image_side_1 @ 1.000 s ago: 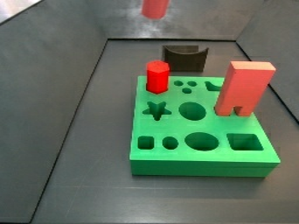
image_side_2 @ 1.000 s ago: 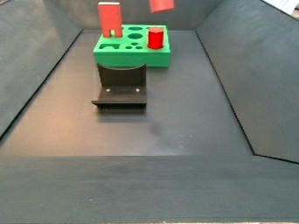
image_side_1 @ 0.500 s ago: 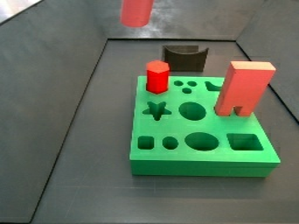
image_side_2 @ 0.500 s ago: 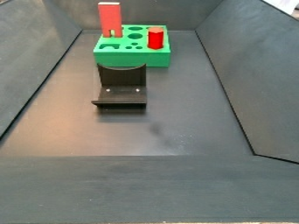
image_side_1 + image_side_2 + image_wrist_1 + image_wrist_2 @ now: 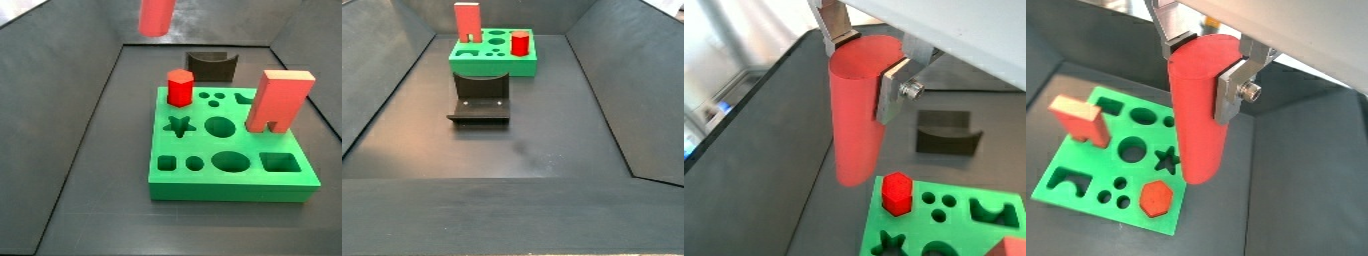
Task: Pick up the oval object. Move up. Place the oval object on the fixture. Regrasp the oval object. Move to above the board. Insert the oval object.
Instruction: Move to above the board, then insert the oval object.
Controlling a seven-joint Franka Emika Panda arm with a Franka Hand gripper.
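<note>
The gripper (image 5: 865, 58) is clenched on the rod (image 5: 855, 115), its silver fingers (image 5: 894, 88) pressing the rod's upper end from two sides in both wrist views, so the rod (image 5: 1201, 110) hangs upright below them, high above the worktop (image 5: 107, 150). In a side view only the rod's lower end (image 5: 156, 15) shows at the top edge of the frame, above the far left part of the worktop and clear of everything beneath it.

The board (image 5: 227, 150) lies flat toward the near end of the worktop, with bare dark floor along its left side and in front of it. A hexagonal peg (image 5: 179, 86) stands in the board's far left corner and a tall block (image 5: 278, 100) stands near its right edge; the star, round, oval and square holes between them are empty. The fixture (image 5: 211, 66) sits just beyond the board's far edge. In the side view from the opposite end, the fixture (image 5: 481, 101) stands just in front of the board (image 5: 493, 58), and the near half of the worktop is open floor between the sloping walls (image 5: 616, 80).
</note>
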